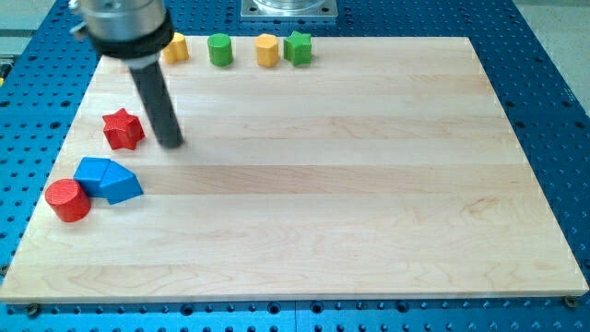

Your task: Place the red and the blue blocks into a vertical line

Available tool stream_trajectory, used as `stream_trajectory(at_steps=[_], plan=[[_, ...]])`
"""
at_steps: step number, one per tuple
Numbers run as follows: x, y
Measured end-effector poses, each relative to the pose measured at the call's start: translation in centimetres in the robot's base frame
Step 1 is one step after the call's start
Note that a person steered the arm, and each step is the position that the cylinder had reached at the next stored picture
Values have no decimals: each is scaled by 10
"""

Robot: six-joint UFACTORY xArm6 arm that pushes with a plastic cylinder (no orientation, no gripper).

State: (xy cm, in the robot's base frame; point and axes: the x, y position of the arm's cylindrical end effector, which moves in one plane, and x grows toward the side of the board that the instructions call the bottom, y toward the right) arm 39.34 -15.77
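Note:
My tip (171, 143) rests on the wooden board at the view's left, just right of a red star block (123, 128). Below them lie two touching blue blocks: a blue cube-like block (91, 172) and a blue wedge-shaped block (120, 183) on its right. A red cylinder (68, 200) sits at the lower left, touching the blue cube-like block. The tip is apart from the star by a small gap and above the blue blocks.
Along the view's top edge stand a yellow block (175, 48), a green cylinder (219, 50), a yellow hexagonal block (267, 50) and a green star block (298, 47). The board's left edge (55, 166) runs close to the red cylinder.

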Motion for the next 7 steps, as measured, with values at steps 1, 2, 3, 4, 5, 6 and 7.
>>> stream_trajectory(at_steps=[1,2,3,4,5,6,7], plan=[[-9,-21],[19,-61],[39,-59],[47,-22],[74,-43],[86,-38],[86,-40]])
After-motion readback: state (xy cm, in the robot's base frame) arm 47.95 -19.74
